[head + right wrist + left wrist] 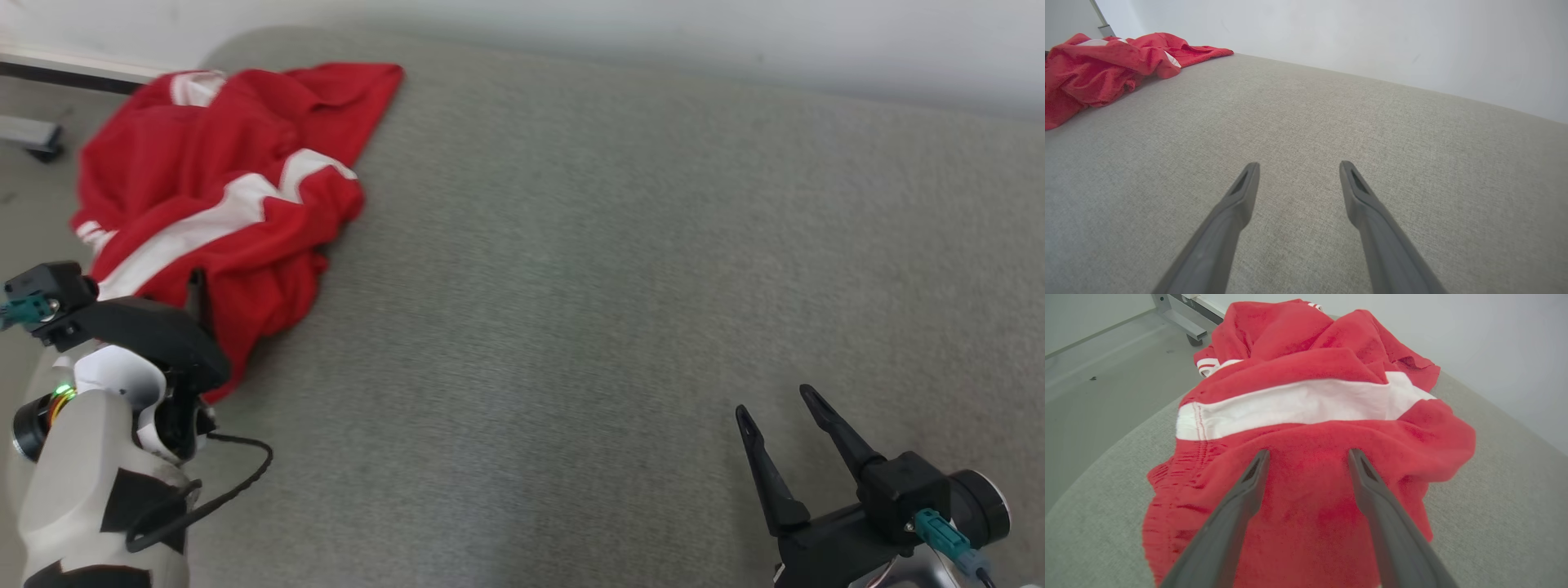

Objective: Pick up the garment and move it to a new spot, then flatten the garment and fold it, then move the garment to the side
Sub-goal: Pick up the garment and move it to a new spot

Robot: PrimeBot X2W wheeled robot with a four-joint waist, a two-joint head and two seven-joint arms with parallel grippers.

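A crumpled red garment [220, 204] with white stripes lies at the far left corner of the grey fabric surface [588, 286]. My left gripper [1309, 454] is open, its two fingers spread just above the garment's [1298, 363] near red edge, with nothing pinched between them. In the head view the left wrist covers most of that gripper; one dark finger [197, 296] pokes up against the cloth. My right gripper [775, 404] stands open low over bare fabric at the near right, far from the garment [1098, 69]. From its own wrist the right gripper [1299, 164] is empty.
The grey surface curves off at its left edge, with floor [1094, 388] beyond. A metal frame leg with a caster [37, 140] stands on that floor. A pale wall [694, 41] runs along the far side. Bare fabric stretches right of the garment.
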